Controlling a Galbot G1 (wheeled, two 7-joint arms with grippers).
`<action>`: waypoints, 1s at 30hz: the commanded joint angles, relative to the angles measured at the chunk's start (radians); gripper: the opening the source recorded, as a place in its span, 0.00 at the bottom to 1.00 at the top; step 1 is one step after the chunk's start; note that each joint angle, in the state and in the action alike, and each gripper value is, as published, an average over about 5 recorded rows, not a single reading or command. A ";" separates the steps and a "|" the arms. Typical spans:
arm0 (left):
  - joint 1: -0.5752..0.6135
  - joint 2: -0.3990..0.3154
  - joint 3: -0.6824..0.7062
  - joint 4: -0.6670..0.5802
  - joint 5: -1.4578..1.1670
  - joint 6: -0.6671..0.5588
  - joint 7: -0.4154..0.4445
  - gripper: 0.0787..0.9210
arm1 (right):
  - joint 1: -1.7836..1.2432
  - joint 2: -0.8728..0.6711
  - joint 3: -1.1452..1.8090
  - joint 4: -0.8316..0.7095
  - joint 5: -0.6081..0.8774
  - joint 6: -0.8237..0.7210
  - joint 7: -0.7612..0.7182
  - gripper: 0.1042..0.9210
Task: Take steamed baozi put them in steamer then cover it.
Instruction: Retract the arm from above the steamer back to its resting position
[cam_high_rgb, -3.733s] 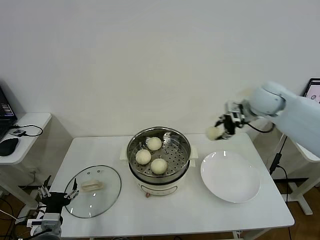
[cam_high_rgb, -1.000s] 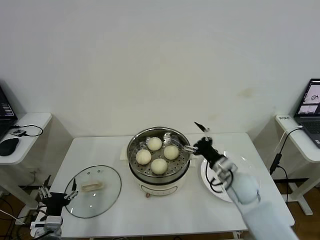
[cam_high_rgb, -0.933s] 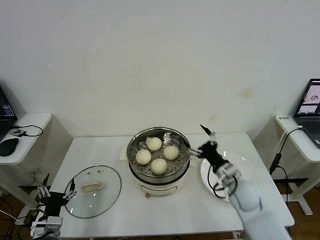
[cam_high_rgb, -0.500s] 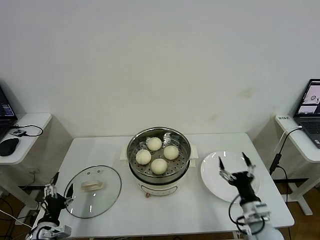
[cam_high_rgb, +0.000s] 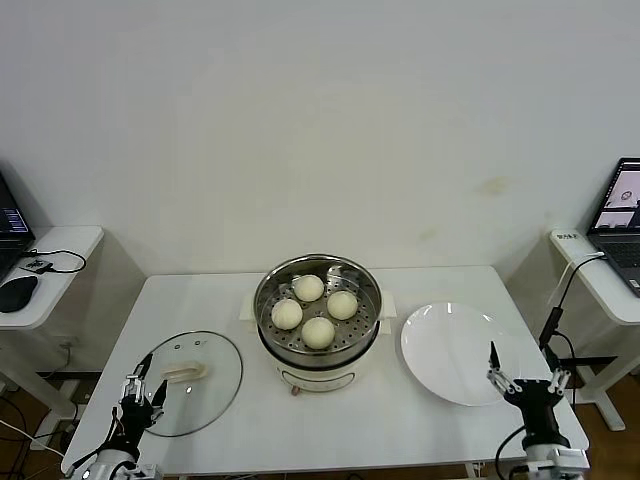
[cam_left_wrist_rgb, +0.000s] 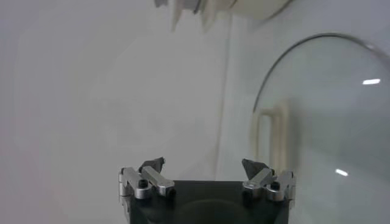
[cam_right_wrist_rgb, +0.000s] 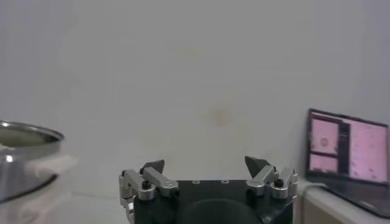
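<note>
Head view: white counter (cam_high_rgb: 400, 420); steamer (cam_high_rgb: 318, 315) between both pincers, holding four baozi (cam_high_rgb: 318, 331); glass cover (cam_high_rgb: 187, 381) flat, just beside left pincer (cam_high_rgb: 143, 392); plate (cam_high_rgb: 460, 353) near right pincer (cam_high_rgb: 528, 381). Both pincers wide open, empty.

Left gripper (cam_high_rgb: 141, 388), right gripper (cam_high_rgb: 528, 366): above the table, fingers spread.

Cream-white baozi (cam_high_rgb: 318, 331) – shiny steel steamer (cam_high_rgb: 317, 322), perforated tray – clear glass cover (cam_high_rgb: 187, 383).
</note>
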 joint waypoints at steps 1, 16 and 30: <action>-0.015 0.001 0.033 0.015 0.060 0.002 0.012 0.88 | -0.042 0.032 0.051 0.011 -0.007 0.009 0.004 0.88; -0.190 0.002 0.074 0.187 0.066 0.014 0.025 0.88 | -0.059 0.057 0.033 0.013 -0.032 0.015 -0.004 0.88; -0.276 -0.002 0.107 0.255 0.077 0.026 0.032 0.88 | -0.069 0.060 0.020 0.006 -0.043 0.017 -0.009 0.88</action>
